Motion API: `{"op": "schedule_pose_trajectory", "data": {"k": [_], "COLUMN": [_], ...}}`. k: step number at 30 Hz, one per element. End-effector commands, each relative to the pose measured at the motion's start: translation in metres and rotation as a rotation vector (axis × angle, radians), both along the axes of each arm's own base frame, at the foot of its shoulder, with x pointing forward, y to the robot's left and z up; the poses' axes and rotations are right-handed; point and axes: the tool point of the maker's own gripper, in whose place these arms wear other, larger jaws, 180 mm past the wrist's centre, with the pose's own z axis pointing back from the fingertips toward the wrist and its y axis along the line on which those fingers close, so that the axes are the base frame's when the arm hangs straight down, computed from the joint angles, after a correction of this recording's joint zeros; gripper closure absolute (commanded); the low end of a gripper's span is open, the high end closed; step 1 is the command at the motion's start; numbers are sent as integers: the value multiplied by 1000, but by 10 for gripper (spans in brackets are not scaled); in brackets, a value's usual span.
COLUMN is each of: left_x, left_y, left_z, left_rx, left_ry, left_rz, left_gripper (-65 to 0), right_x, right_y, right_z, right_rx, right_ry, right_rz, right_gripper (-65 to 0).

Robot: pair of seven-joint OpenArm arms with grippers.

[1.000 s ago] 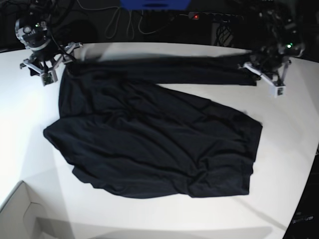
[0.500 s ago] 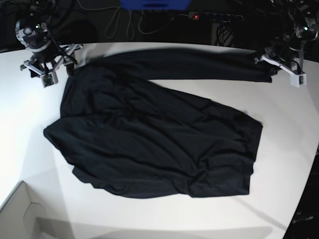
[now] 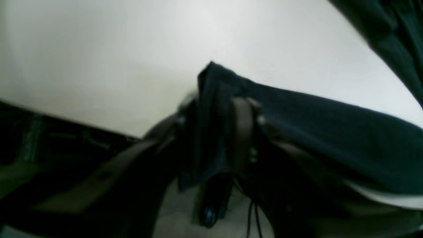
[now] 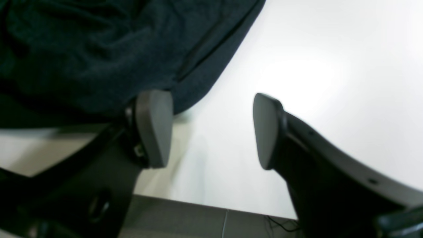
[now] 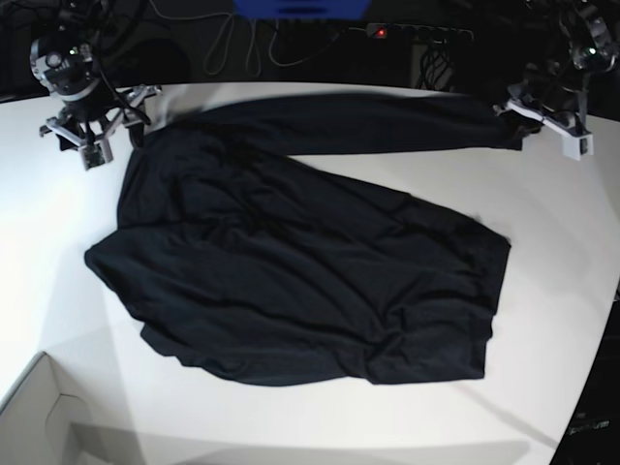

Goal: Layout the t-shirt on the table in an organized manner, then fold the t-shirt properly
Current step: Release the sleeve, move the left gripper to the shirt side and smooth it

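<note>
Left gripper [image 3: 228, 138] has shirt [image 5: 291, 281] fabric between its jaws, grip unclear, stretching it along the desk [image 5: 542, 242] far edge; right gripper [image 4: 211, 130] open, empty.

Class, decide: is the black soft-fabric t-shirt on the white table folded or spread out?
Spread out but rumpled, not folded: the black soft-fabric t-shirt covers much of the glossy white table, its top edge stretched across the far side.

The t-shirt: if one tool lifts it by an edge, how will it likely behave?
Probably floppy: the t-shirt lies wrinkled on the table, and in the left wrist view its cloth bunches and droops at the left tool. It likely trails rather than lifts whole, since a long strip stretches along the far edge. Rolling or tipping seems unlikely.
</note>
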Motion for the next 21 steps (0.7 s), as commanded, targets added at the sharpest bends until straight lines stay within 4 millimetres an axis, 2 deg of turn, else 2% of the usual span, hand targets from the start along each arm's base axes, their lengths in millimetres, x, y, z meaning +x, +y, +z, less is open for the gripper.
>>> {"op": "schedule_pose_trajectory", "data": {"k": [1,3,6,8,11,16,18,21], "left_x": [6,10,22,43,76,134,151,169], "left_y": [5,11,17,18,18,1,-6,-3], "left_z": [12,27,59,81,105,98,86,71], "left_rx": [14,17,7,-7,-6,21,9,4], "left_ry": [-46,-96,-210,-304,-405,-400,-378,-334], "left_rz": [9,38,62,67,67,14,12,30], "left_gripper": [-211,-227,-227,-227,-228,-228,-228,-229], "right_x": [5,6,8,8,10,13,13,14], "right_y": [0,0,0,0,6,18,18,17], "right_z": [9,9,11,11,10,9,9,9], "right_rx": [-1,0,0,0,8,18,17,12], "right_ry": [-37,-40,-46,-46,-48,-44,-46,-46], "right_rz": [7,9,9,9,24,62,62,65], "right_gripper": [-389,-389,-389,-390,-390,-390,-390,-390]}}
